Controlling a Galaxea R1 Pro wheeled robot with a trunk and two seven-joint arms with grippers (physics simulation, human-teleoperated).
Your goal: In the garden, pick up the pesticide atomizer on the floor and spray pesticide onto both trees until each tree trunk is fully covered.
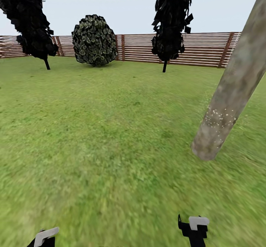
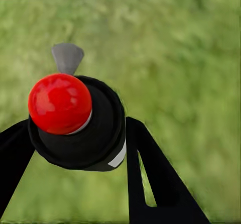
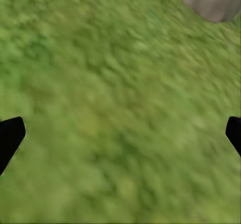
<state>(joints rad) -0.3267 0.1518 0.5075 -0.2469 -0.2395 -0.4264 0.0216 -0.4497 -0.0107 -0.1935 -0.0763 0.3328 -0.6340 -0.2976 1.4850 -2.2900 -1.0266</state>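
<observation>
My left gripper (image 2: 75, 148) is clamped on the sprayer (image 2: 80, 123): black body, red cap, grey nozzle. Right gripper (image 3: 120, 133) is spread wide over grass (image 1: 111, 147), holding nothing. Trunk (image 1: 231, 91) ahead-right, grey-tan, white specks (image 1: 220, 119) low on it. Open lawn runs to the fence (image 1: 207, 49).

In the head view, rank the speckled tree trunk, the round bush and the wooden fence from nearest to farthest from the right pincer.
1. Tree trunk, just ahead and right of the right pincer.
2. Round bush, far ahead, left.
3. Wooden fence, behind the bush.
</observation>
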